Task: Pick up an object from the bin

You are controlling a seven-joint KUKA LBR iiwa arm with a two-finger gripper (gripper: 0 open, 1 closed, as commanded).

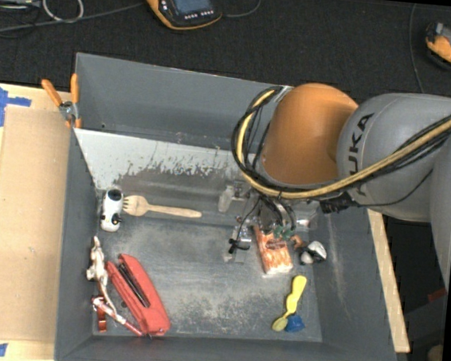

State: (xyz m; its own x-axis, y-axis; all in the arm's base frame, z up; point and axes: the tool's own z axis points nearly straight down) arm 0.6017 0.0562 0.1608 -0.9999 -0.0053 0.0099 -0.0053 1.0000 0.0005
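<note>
The gripper (253, 236) hangs low over the middle right of the bin (175, 126). Whether it is spread or pressed together I cannot tell. Just beside it, toward the right wall, lies a small orange block (275, 257), the likeliest thing to pick, with a small white piece (312, 251) near it. To do this well, centre over the block, come straight down and close across its narrow side, keeping clear of the white piece.

1 fork (162, 208), 1 red stapler (140, 293), 1 orange block (275, 255), 1 yellow tool (295, 295)
</note>
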